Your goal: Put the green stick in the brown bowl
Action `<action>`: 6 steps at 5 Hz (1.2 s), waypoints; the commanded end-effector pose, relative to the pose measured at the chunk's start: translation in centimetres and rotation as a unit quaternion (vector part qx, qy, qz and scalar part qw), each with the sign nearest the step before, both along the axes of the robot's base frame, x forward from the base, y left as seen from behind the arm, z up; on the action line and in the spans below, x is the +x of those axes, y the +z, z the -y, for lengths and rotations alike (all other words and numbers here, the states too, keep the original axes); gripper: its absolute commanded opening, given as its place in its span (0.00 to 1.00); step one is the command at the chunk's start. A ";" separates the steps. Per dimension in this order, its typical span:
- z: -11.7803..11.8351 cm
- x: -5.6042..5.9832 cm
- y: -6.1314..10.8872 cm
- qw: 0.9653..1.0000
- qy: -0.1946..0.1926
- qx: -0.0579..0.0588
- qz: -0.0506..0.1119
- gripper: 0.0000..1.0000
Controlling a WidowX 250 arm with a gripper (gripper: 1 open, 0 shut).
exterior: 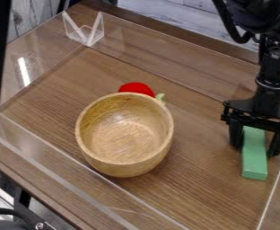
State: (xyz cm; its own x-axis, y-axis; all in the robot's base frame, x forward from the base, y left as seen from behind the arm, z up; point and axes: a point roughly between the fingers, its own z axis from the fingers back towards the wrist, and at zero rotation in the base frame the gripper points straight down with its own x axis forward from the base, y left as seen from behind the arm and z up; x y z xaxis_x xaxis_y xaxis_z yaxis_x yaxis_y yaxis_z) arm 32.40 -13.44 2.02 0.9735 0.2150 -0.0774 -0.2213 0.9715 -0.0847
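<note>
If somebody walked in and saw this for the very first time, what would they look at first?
Probably the big, round wooden bowl, sitting on the table with nothing in it. Next might come the black gripper on the right side of the picture, right over the light green stick. A bright red round thing peeks out just behind the bowl.
</note>
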 end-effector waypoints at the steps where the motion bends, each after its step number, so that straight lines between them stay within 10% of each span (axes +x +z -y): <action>1: -0.3 0.5 0.4 1.000 0.001 -0.001 0.003 1.00; 6: 1.5 0.2 0.5 0.999 0.028 -0.003 -0.019 1.00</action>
State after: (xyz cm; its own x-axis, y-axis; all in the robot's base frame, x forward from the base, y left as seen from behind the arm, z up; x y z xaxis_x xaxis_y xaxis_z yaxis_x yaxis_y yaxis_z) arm 32.36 -14.38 1.85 0.9505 0.2796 -0.1354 -0.2899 0.9550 -0.0633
